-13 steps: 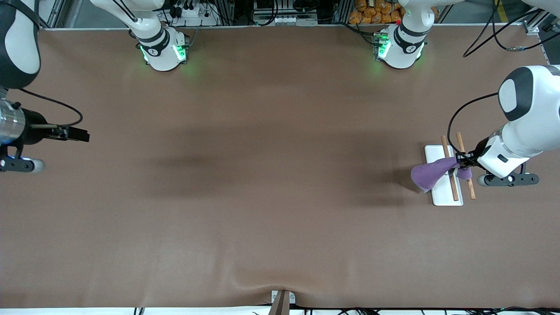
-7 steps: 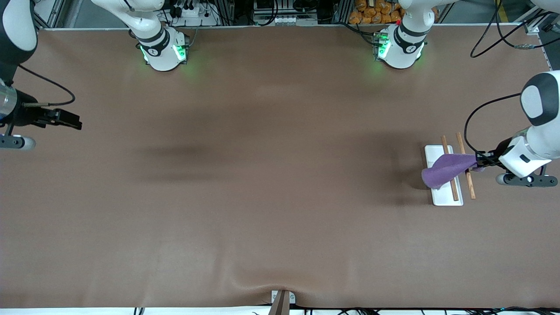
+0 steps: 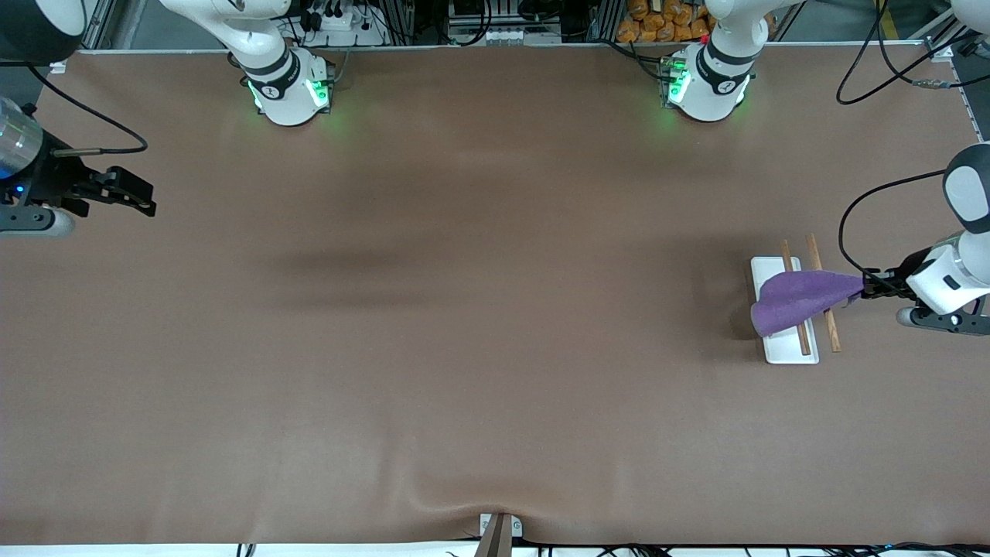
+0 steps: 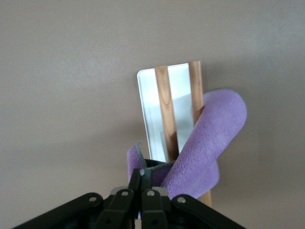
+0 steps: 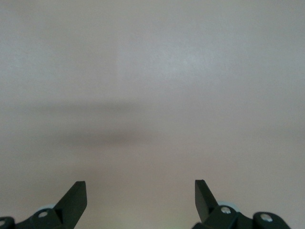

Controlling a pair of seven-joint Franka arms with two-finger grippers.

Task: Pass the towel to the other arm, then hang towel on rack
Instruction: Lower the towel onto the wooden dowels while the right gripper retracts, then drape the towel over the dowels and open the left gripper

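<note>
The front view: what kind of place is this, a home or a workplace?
Most likely a robotics lab or test cell, not a home. Two arm bases are bolted along one edge of a bare brown table, loose cables and metal framing run along that edge, and the only props are a small rack and a purple towel.

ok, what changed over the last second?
The left gripper, shut on the towel, drew outward toward its end of the table, pulling the towel across the rack rods. The right gripper, open and empty, drifted toward the robots' bases. The rack stayed put; nothing was released.
</note>
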